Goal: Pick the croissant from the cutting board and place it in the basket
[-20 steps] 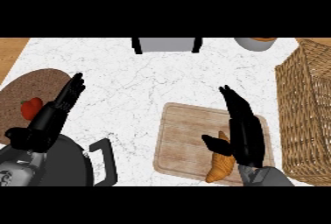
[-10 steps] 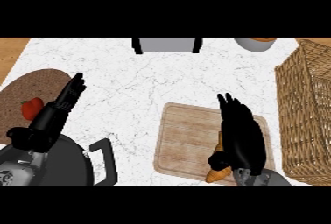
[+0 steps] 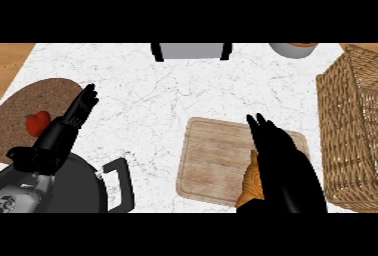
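Observation:
A golden-brown croissant (image 3: 250, 181) lies on the near right part of the wooden cutting board (image 3: 210, 160); only its left edge shows. My right hand (image 3: 279, 162) lies over it, fingers straight and pointing away from me, hiding most of the pastry. I cannot see any finger curled round it. The wicker basket (image 3: 353, 125) stands just right of the board, along the right edge of the view. My left hand (image 3: 68, 126) rests open at the far left, fingers up, away from the board.
A black pan (image 3: 70, 187) with its handle (image 3: 118, 175) sits at the near left. A red fruit (image 3: 37, 123) lies on a round brown mat (image 3: 29, 100) under the left hand. A grey box (image 3: 192, 50) and a bowl (image 3: 292, 49) stand at the back.
My right hand has drawn back toward the near edge and settled over the croissant, covering more of it. The left hand has not moved.

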